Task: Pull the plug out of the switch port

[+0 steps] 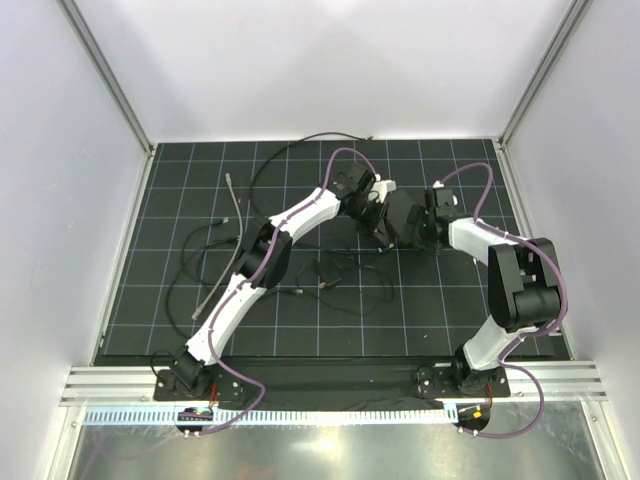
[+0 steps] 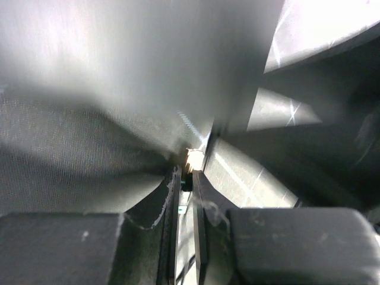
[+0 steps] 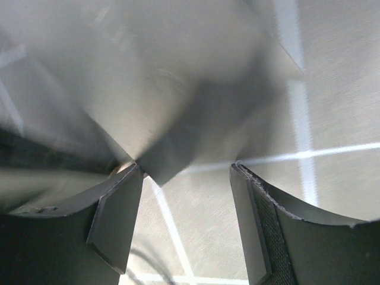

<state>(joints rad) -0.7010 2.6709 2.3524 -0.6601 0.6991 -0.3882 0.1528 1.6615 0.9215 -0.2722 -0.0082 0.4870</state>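
1. Step in hand: extraction grip. The left gripper (image 2: pixel 187 178) has its jaws nearly together and pinches a small pale plug (image 2: pixel 194 159) at the fingertips
2. Location: the plug sits against the edge of the switch box (image 2: pixel 148 71), whose blurred grey face fills the left wrist view from 9 to 1 o'clock. The switch port itself is hidden behind the plug and fingertips
3. The right gripper (image 3: pixel 185 172) has its jaws well apart. One finger (image 3: pixel 116 214) touches a corner of the box at 9 o'clock of the gap. The other finger, at 3 o'clock, is clear of it. Nothing is clamped, so this is judged a brace
4. In the top view both grippers meet just off the centre of the gridded mat (image 1: pixel 200 300), toward 2 to 3 o'clock, with the left gripper on the 9 o'clock side and the right on the 3 o'clock side. Loose cables (image 1: pixel 215 250) lie toward 9 o'clock
5. Next move, judged: draw the left gripper straight back along the port axis with a firm pinch, the box restrained against sliding. A latch tab cannot be made out
6. Markings: no brand, label or writing is legible in any view
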